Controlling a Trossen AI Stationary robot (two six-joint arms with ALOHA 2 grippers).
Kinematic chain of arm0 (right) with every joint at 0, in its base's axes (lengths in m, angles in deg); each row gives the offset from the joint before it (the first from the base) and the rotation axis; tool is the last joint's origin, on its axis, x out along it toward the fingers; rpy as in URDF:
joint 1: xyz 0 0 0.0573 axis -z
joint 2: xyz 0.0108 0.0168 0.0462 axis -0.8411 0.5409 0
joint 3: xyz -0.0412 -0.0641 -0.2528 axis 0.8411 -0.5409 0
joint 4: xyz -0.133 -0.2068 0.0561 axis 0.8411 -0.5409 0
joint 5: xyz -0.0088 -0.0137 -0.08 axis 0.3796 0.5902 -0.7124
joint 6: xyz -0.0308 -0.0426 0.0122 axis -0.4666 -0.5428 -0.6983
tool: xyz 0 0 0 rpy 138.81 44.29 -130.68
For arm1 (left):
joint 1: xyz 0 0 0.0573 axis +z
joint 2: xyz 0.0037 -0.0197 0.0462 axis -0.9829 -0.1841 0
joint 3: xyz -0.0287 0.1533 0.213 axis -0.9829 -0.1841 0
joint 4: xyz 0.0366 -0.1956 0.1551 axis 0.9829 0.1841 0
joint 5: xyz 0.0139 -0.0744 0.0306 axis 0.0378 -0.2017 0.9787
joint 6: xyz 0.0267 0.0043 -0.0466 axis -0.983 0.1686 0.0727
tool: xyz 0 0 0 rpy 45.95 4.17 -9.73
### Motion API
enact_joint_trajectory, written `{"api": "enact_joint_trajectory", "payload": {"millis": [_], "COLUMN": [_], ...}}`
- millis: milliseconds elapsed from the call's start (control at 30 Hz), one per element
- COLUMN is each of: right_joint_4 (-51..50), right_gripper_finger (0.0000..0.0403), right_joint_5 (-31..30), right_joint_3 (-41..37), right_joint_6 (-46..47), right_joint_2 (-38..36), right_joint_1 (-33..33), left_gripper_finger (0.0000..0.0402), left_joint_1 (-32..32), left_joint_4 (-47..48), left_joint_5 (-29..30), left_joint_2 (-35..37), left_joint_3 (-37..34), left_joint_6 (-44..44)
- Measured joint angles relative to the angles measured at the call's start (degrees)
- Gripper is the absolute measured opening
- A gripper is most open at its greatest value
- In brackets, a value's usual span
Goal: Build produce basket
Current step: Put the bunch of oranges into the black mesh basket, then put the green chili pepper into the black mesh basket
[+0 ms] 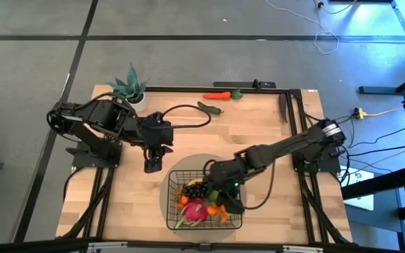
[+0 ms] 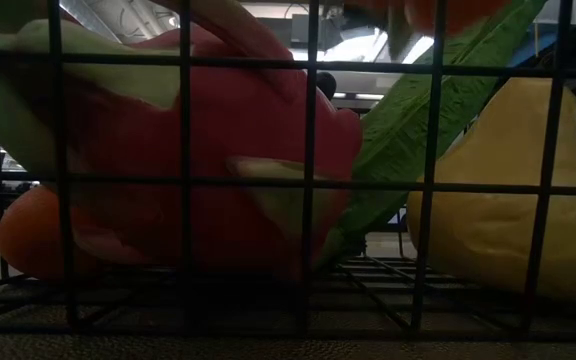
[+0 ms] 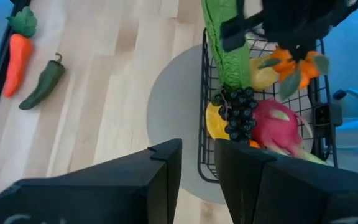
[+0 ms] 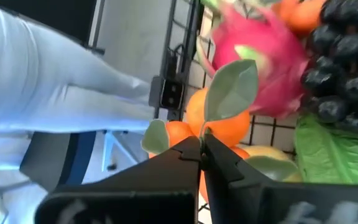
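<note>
The black wire basket point(image 1: 171, 176) stands on a round grey mat near the table's near edge. In it lie a pink dragon fruit point(image 1: 194, 209), dark grapes point(image 1: 195, 188), a green leafy stalk point(image 3: 222, 43) and a yellow mango point(image 2: 498, 200). My right gripper point(image 1: 225, 197) hovers over the basket's right half, shut on a cluster of small oranges point(image 4: 219, 121) with leaves. My left gripper point(image 1: 153, 163) hangs to the left of the basket, beyond its far left corner, fingers slightly open point(image 3: 197, 168) and holding nothing. My right gripper pinches the orange cluster by the leaf stem point(image 4: 202, 134) at its top, between the two fingertips. It comes from above, slanting in from the table's right. The oranges hang below the fingers over the fruit in the basket; whether they rest on it I cannot tell.
An orange carrot point(image 1: 216, 95) and a green pepper point(image 1: 209, 107) lie near the far edge. A spiky plant in a white pot point(image 1: 129, 88) stands at the far left corner. A dark object point(image 1: 283, 109) lies at the far right. Bare wood spans the table's middle.
</note>
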Motion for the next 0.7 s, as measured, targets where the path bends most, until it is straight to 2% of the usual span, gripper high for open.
{"api": "enact_joint_trajectory", "payload": {"millis": [400,700], "right_joint_4": [0.04,0.04], "right_gripper_finger": [0.0005,0.0073], "right_joint_5": [2.39,2.83], "right_joint_3": [-0.01,-0.01], "right_joint_6": [-2.35,-2.87], "right_joint_2": [5.76,5.82], "right_joint_1": [0.41,0.41], "left_gripper_finger": [0.0084,0.0084], "left_joint_1": [0.0,0.0], "left_joint_4": [0.52,0.52], "left_joint_5": [-0.43,-0.42], "left_joint_2": [0.0,0.0], "left_joint_3": [0.0,0.0], "left_joint_6": [0.0,0.0]}}
